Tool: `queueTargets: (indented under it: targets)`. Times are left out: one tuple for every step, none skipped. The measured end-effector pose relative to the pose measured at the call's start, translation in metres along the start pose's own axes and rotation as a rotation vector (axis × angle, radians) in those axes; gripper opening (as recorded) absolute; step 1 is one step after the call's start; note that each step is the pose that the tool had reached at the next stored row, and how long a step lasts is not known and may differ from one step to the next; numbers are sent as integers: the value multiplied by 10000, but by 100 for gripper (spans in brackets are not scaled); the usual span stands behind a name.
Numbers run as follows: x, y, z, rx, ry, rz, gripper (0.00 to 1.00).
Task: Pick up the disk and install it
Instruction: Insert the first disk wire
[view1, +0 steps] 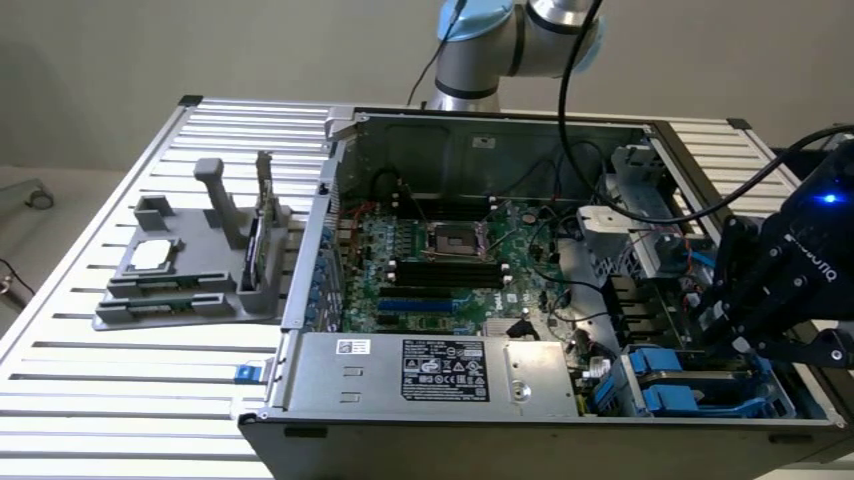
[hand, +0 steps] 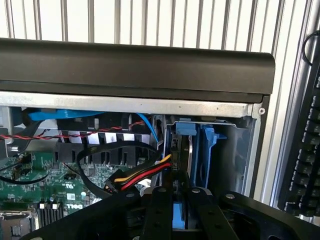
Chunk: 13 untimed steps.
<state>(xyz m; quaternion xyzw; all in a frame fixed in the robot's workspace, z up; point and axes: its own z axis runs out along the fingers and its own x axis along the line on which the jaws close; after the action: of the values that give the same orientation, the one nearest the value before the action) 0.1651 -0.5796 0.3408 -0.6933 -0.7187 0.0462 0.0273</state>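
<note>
One slatted tabletop (view1: 120, 400), with open rails along the exterior view's left edge and front. One grey fixture (view1: 200, 275) near that edge, right beside the case; on it one small square chip (view1: 156, 253) lying flat and one thin dark card (view1: 254, 245) standing upright. One small blue piece (view1: 247, 372) on the rails just beside the case's front corner.

One open computer case (view1: 334, 180) in the middle, lid off, walls standing all round. Inside, one green board (view1: 441, 260) flat on the floor, and one silver box with a printed label (view1: 427, 370) along the front wall. Loose black cables (view1: 587, 300) across the space between board and drive bays, leaving little free room there.

Two blue carriers (view1: 663, 375) in the bay at the case's front corner on the exterior view's right. One black gripper (view1: 731, 345) low over that corner, inside the case's rim, close to the side wall.

From the wrist: two fingers (hand: 157, 210) of the gripper (hand: 179, 195) clenched on the disk (hand: 192, 155), grasping its blue carrier. Disk upright and edge-on, set down into the bay just beside the other blue carrier, below the case's dark rim (hand: 135, 65). One bundle of red, yellow and black wires (hand: 142, 175) touching or nearly touching the disk's other side; cannot tell which. One twisted red-and-black wire (hand: 75, 134) strung across beyond.
</note>
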Motion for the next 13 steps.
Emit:
queueTargets:
  targets:
    - [0, 4, -1, 4, -1, -1, 17]
    - [0, 6, -1, 5, 0, 0, 17]
    - [-1, 8, 0, 7, 1, 0, 17]
    - [-1, 10, -1, 8, 0, 1, 17]
    - [-1, 12, 0, 9, 0, 1, 17]
    - [-1, 14, -1, 9, -1, 2, 17]
    - [-1, 15, 0, 10, 2, 4, 17]
    - [-2, 16, -1, 10, -1, 6, 17]
    - [-3, 17, 0, 11, 1, 10, 17]
    - [-5, 18, 1, 11, 2, 15, 17]
    - [-6, 18, 1, 12, 2, 21, 17]
    - [-9, 18, 3, 12, 4, 30, 17]
    - [-11, 18, 2, 12, 3, 39, 17]
